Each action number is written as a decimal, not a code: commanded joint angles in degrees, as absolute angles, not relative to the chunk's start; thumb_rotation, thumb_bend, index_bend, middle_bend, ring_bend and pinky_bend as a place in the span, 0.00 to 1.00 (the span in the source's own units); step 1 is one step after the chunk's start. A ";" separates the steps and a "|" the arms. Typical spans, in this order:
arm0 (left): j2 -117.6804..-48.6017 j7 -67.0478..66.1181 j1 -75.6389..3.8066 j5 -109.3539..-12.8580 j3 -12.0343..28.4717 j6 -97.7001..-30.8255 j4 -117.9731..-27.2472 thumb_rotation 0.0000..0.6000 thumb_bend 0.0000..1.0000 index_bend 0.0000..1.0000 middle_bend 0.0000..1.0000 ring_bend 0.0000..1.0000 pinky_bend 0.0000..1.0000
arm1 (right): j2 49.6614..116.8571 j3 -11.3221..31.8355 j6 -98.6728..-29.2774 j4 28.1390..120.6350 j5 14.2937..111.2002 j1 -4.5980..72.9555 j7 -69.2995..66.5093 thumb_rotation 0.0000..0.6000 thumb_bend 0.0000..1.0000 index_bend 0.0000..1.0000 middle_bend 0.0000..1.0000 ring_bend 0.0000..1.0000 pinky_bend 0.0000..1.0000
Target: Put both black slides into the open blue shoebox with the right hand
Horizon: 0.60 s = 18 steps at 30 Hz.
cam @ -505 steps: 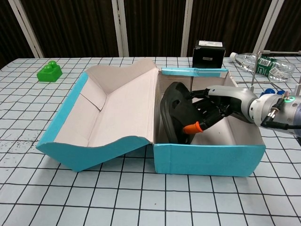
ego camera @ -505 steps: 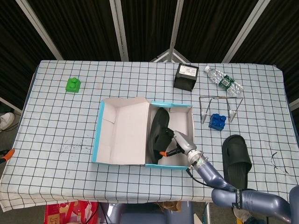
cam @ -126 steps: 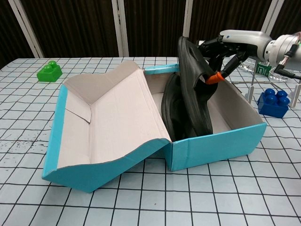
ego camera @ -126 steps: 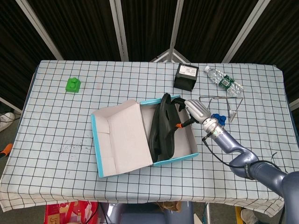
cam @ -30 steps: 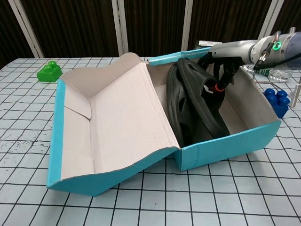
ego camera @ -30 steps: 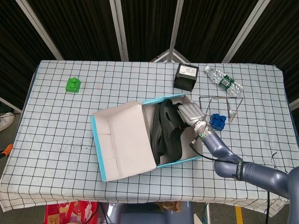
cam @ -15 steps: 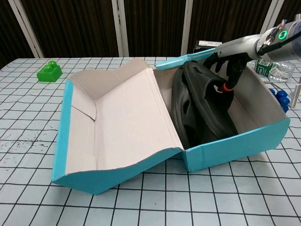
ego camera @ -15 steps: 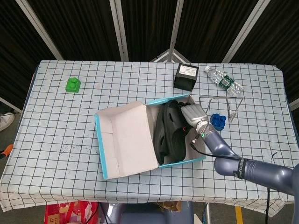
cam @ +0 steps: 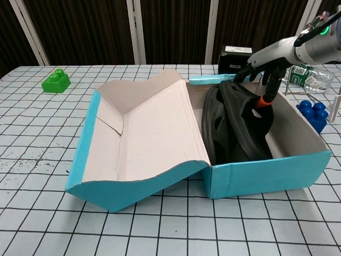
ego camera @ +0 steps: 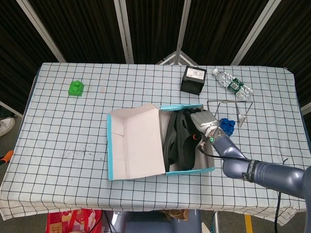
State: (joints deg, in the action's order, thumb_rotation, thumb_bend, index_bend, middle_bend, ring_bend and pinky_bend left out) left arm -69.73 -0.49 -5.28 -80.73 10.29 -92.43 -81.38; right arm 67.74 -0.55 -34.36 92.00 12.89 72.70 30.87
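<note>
The open blue shoebox sits at mid-table with its lid folded out to the left. Both black slides stand on edge inside it, leaning against each other. My right hand reaches in from the right, above the box. Its fingers curl over the top edge of the nearer slide, and an orange-tipped finger presses on the strap side, so it grips that slide. Only an orange fingertip of my left hand shows, at the left edge of the head view.
A blue block and a wire rack stand just right of the box. A black case and a water bottle are behind. A green block sits at the far left.
The shoebox has slid to the right and turned squarer to the table edge. The slides have settled deeper inside, with my right hand staying on the nearer one.
</note>
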 commanded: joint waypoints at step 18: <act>-69.46 -0.38 -5.09 -81.34 9.95 -92.77 -81.96 1.00 0.22 0.09 0.00 0.00 0.10 | 58.46 -3.02 -36.79 98.83 11.32 73.12 27.18 1.00 0.39 0.14 0.07 0.07 0.15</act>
